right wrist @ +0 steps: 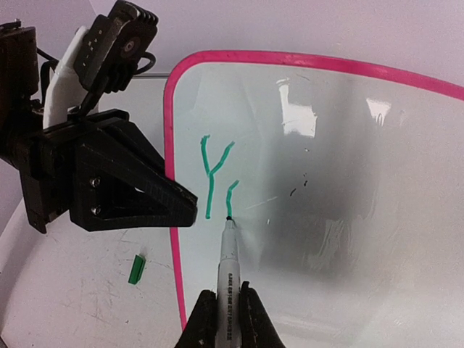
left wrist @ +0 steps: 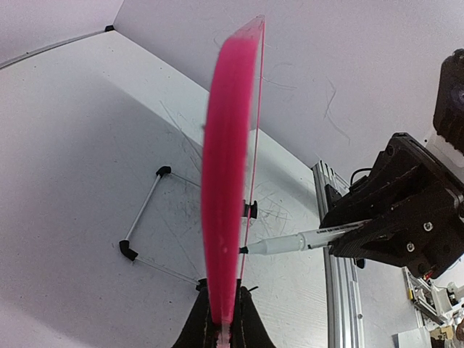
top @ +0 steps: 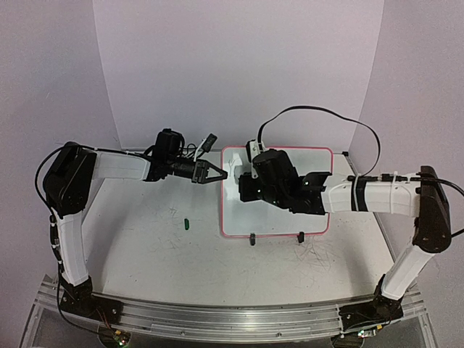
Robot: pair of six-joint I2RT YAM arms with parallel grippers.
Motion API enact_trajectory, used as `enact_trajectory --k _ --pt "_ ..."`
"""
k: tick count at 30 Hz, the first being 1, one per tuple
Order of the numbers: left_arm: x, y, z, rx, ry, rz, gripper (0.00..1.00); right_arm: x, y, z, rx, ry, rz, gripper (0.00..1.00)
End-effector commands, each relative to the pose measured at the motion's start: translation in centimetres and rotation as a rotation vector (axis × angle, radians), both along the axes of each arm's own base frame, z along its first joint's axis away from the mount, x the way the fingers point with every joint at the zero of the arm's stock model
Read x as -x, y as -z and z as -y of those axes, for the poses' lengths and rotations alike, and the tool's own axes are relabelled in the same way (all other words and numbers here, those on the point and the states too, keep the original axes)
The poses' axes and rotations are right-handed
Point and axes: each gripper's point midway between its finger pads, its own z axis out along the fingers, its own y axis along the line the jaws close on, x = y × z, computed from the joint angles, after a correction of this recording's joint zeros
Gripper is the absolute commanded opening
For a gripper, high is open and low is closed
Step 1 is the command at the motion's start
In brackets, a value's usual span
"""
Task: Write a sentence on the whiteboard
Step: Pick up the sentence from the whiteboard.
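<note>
Scuffed tabletop (top: 145, 239): left end effector (left wrist: 223, 320) clamps pink-framed whiteboard (right wrist: 341, 145), right end effector (right wrist: 225, 319) clamps marker (right wrist: 229, 264).

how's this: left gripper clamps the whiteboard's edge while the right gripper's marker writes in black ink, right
No, the ink is green, not black: the right wrist view shows green writing from the marker in the right gripper. The left gripper does clamp the edge of the whiteboard.
</note>
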Motion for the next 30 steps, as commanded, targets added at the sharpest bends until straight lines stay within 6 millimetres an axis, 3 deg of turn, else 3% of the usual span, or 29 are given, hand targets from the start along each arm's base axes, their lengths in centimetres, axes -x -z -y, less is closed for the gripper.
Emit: enact_trajectory --k 1,15,30 --pt "1.1 -1.7 0.6 0.016 0.021 0.060 0.00 0.1 0.8 1.3 0.031 0.034 -0.016 0.00" --pt "1.3 -1.6 0.7 0.016 0.025 0.059 0.00 -0.4 -1.0 2.9 0.012 0.113 0.032 0.00" --pt "1.4 -1.9 0.7 0.018 0.026 0.064 0.00 -1.0 -2.2 2.0 -0.001 0.104 0.062 0.00"
